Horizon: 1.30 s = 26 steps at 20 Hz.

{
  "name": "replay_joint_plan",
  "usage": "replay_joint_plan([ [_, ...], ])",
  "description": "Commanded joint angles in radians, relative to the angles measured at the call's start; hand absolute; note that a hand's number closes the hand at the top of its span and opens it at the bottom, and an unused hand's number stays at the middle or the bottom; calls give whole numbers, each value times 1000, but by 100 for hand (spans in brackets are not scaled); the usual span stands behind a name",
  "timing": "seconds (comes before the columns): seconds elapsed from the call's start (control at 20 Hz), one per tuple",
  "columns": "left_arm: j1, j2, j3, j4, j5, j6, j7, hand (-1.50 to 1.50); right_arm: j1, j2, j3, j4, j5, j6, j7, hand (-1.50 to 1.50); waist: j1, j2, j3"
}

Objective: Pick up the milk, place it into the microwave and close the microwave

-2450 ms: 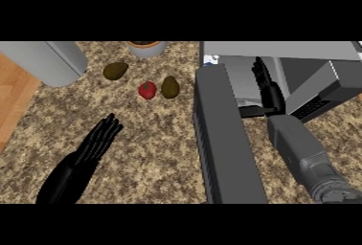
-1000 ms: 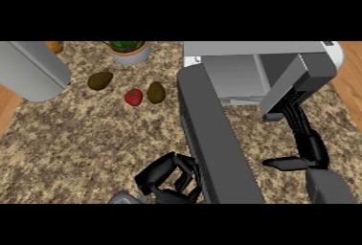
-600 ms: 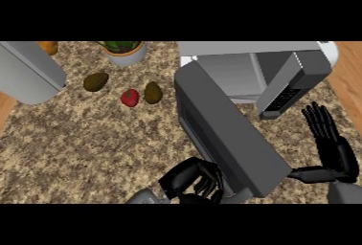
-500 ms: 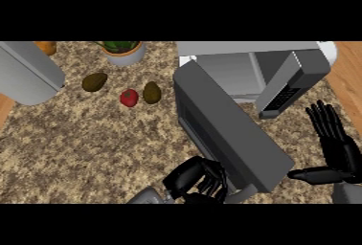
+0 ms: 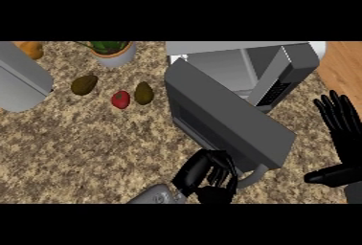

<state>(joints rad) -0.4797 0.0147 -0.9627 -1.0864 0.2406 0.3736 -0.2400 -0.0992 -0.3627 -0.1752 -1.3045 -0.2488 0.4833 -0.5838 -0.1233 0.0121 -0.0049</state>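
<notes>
The grey microwave [image 5: 244,64] stands at the counter's back right. Its door [image 5: 226,119] is half swung, slanting across the opening from the upper left to the lower right. No milk shows; the door hides most of the cavity. My left hand [image 5: 209,178] is at the lower middle, fingers curled, touching the door's outer face near its free end, beside the curved handle [image 5: 256,181]. Over at the right edge my right hand [image 5: 344,136] is open with fingers up, clear of the microwave.
A potted plant [image 5: 113,51] stands at the back. Two brown-green fruits [image 5: 84,84] [image 5: 144,93] and a red tomato [image 5: 121,99] lie left of the door. A grey appliance [image 5: 21,83] fills the left edge. The counter ends at the right, beside wooden floor [image 5: 343,67].
The door has swung from wide open to half shut. My left hand rose from the lower left to the door's end. My right hand left the microwave and moved to the right edge.
</notes>
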Motion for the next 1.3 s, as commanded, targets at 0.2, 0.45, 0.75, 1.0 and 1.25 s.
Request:
replay_joint_plan([
  [0.2,-130,-14,-17,14,160,131,-83,150,-30,-45,50,-116,-73,120,81,-150,-60,9,-3],
  [0.45,-223,-14,21,68,244,181,-60,150,-66,-79,42,-145,-137,146,141,-150,-99,20,-2],
  [0.75,-315,-14,67,143,332,225,-41,150,-72,-104,37,-180,-213,182,185,-150,-152,31,0],
  [1.0,-338,-15,169,145,441,235,-119,150,-79,-105,42,-195,-267,191,222,-150,-167,46,-6],
  [1.25,-400,-15,211,202,497,224,-158,150,-91,-119,52,-209,-295,209,247,-150,-197,61,-4],
])
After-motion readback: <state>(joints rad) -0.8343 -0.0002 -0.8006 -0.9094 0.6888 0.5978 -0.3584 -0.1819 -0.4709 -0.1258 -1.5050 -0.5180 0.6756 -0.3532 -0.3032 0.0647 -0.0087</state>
